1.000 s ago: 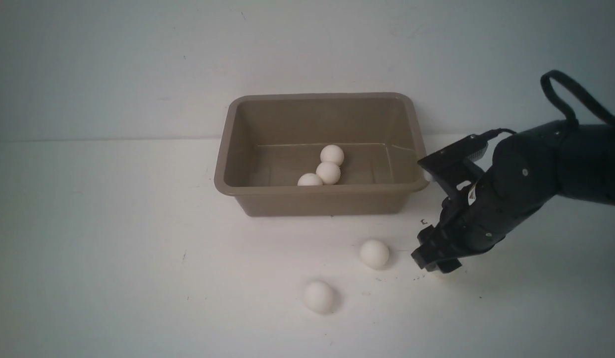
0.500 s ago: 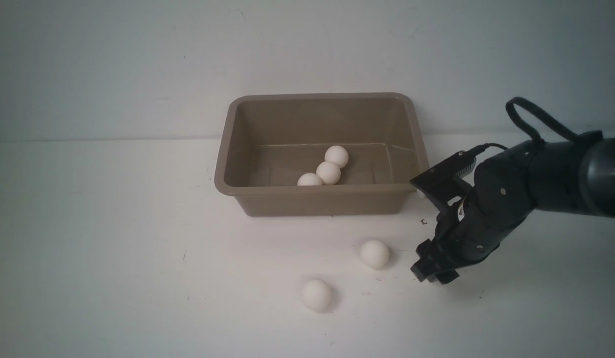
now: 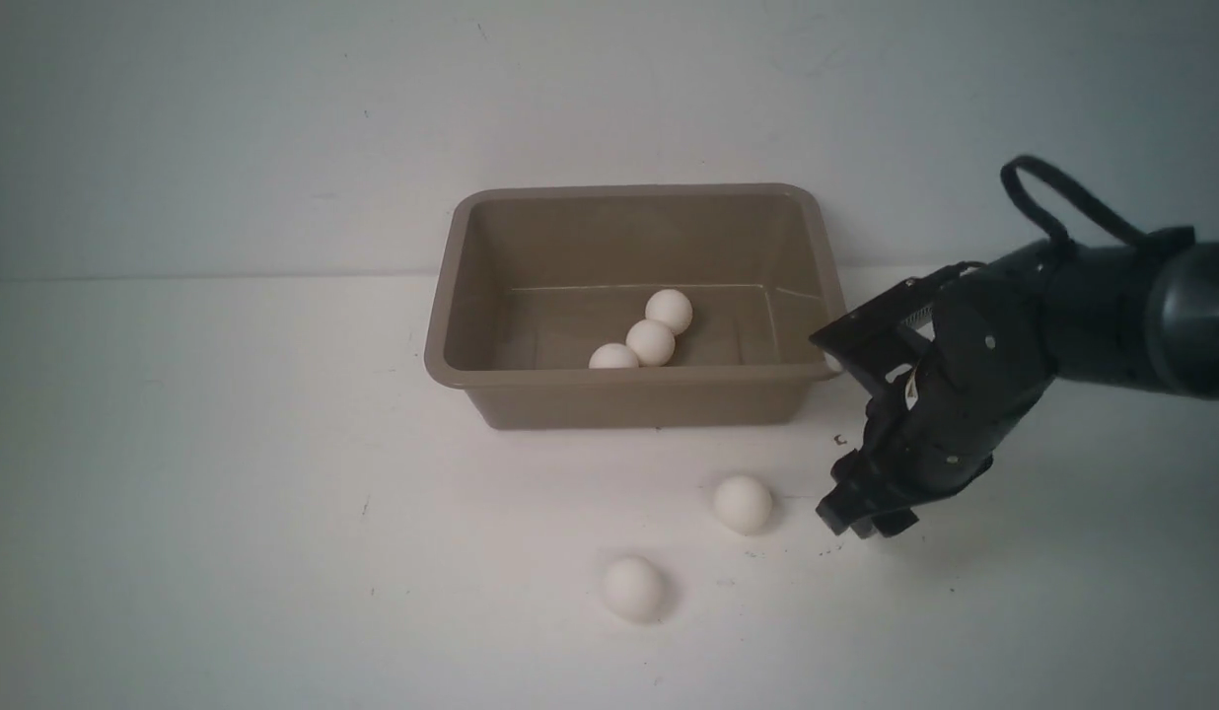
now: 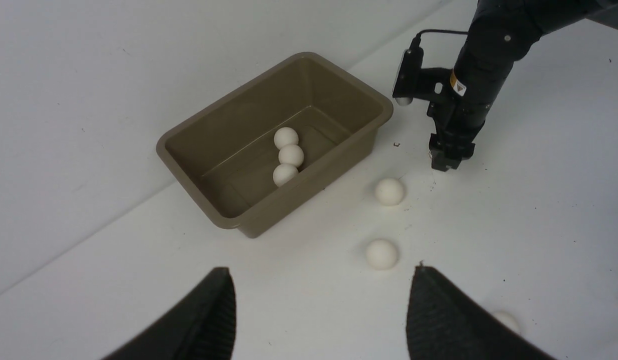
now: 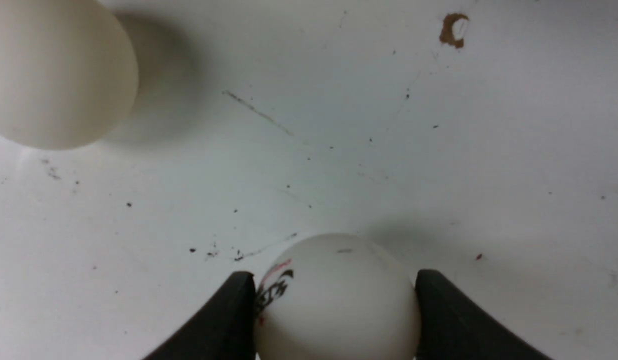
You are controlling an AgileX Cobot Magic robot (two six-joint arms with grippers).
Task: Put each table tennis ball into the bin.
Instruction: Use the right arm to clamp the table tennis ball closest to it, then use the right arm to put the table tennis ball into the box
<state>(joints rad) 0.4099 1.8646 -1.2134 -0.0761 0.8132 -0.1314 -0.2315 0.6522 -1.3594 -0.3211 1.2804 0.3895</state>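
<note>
Tabletop (image 3: 225,513) white, speckled, brown fleck (image 5: 454,30), perhaps a chip, pale wall (image 3: 225,128) behind bin (image 3: 531,376)

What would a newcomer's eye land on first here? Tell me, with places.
The brown bin at centre draws the eye, with three balls clustered on its floor. To its right, the right gripper pinches a marked ball low over the table. Three loose balls lie in front of the bin.
</note>
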